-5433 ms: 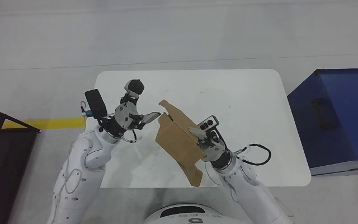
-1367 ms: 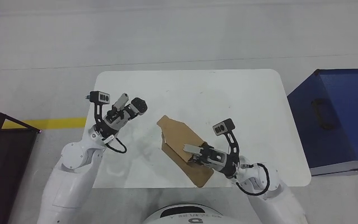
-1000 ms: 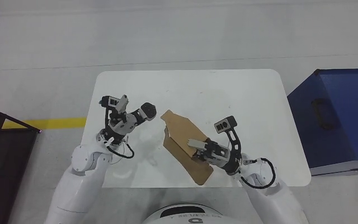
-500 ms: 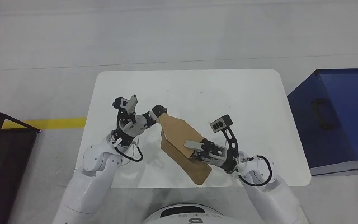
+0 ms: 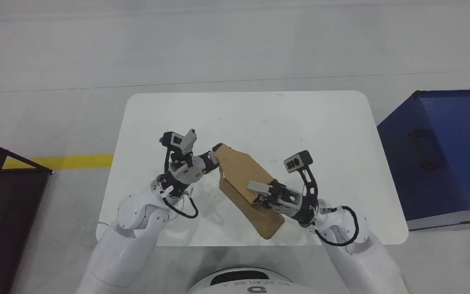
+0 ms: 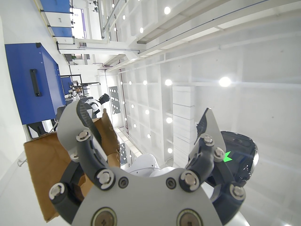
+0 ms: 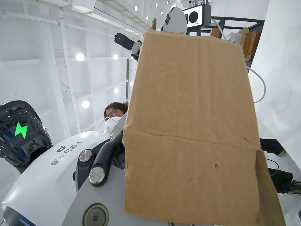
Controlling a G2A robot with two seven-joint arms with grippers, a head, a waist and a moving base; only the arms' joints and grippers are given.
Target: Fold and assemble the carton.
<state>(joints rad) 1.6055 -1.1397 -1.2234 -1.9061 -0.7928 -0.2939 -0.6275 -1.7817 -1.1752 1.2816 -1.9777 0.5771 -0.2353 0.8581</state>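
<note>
Carton point(image 5: 246, 184): flattened brown cardboard, held tilted over the near middle of the table point(image 5: 330, 125), long axis running from near-right to far-left. Faces plain brown; creases and a few small dents show in the right wrist view point(image 7: 192, 95).

Right gripper point(image 5: 258, 195): clamped on the carton toward its near end. One finger lies across the upper face; the other is hidden under the board.

Left gripper point(image 5: 211, 157): at the carton's far-left corner, jaws spread wide, gripping nothing. In the left wrist view point(image 6: 143, 116) one finger sits just against a raised flap of the carton point(image 6: 42, 156); the other finger stands well apart in open air. From the right wrist view, one of the left arm's fingers point(image 7: 175, 22) pokes up past the carton's far edge.

Surface: white tabletop, rounded corners, faint smudges.

Beyond the table: pale grey floor. Yellow tape line point(image 5: 73, 160) on the left. Dark object point(image 5: 15, 191) at the left edge. Blue case point(image 5: 433, 158) with a dark handle on the right, also in the left wrist view point(image 6: 30, 83).

Room: white beams and ceiling, rows of round lights.
</note>
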